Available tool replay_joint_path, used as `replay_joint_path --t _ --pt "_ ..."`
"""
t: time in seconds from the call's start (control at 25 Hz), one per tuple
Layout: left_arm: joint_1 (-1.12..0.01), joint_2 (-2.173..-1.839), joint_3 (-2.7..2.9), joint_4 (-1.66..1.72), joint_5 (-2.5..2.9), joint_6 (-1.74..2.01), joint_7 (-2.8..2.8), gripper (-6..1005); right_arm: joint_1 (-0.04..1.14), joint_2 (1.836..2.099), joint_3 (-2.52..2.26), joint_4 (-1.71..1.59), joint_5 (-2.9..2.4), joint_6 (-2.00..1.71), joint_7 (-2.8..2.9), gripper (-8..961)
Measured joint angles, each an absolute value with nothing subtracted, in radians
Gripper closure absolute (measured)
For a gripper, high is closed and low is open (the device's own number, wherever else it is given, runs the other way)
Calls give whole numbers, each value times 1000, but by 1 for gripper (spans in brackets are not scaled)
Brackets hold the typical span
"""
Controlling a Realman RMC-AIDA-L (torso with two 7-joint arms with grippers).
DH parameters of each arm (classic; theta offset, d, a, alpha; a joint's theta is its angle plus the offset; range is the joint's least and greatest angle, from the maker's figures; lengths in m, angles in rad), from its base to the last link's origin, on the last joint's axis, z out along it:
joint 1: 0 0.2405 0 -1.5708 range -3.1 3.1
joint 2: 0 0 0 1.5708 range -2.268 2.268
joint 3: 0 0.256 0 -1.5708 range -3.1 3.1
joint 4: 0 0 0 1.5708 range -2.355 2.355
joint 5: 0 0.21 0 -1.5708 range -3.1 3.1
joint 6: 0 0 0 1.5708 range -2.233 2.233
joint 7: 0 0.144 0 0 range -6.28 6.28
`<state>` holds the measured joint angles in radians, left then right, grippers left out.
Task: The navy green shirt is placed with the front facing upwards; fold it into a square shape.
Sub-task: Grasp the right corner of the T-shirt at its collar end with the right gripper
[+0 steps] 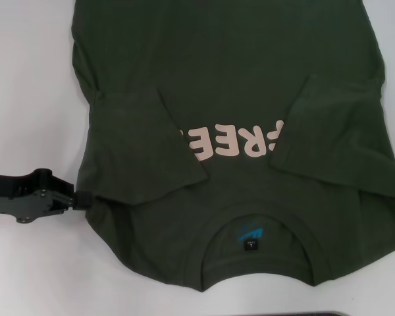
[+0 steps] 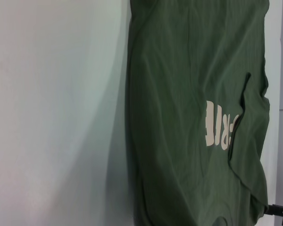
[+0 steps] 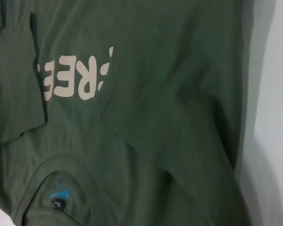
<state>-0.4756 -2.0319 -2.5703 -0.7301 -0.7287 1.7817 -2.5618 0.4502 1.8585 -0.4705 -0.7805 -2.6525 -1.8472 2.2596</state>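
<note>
The navy green shirt (image 1: pixel 230 99) lies flat on the white table, front up. Its neck (image 1: pixel 260 230) is toward me and the small label (image 1: pixel 249 244) shows inside it. Both short sleeves are folded in over the chest, and they cover the ends of the pale pink letters (image 1: pixel 234 139). Both wrist views show the same cloth and letters (image 3: pixel 75 77) (image 2: pixel 219 125). My left gripper (image 1: pixel 82 198) sits low at the shirt's left shoulder edge, with its tip touching or just beside the cloth. No part of my right gripper shows in the head view.
Bare white table (image 1: pixel 26 92) lies to the left of the shirt and along its near edge. A dark strip (image 1: pixel 322 313) shows at the bottom of the head view. In the left wrist view, a small black part (image 2: pixel 279 210) pokes past the shirt's far edge; what it is cannot be told.
</note>
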Motion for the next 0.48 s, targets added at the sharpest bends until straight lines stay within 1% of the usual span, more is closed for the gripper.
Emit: replay_joint_path --t 0.32,0.48 --pt "-477 -2030 -2571 -725 -729 1778 -2560 985 451 1859 -487 -778 -2655 -1839 2260 136" --pt "-477 -2029 -2571 -723 -729 1775 -2559 985 451 1853 -490 -782 -2659 -1838 2260 136"
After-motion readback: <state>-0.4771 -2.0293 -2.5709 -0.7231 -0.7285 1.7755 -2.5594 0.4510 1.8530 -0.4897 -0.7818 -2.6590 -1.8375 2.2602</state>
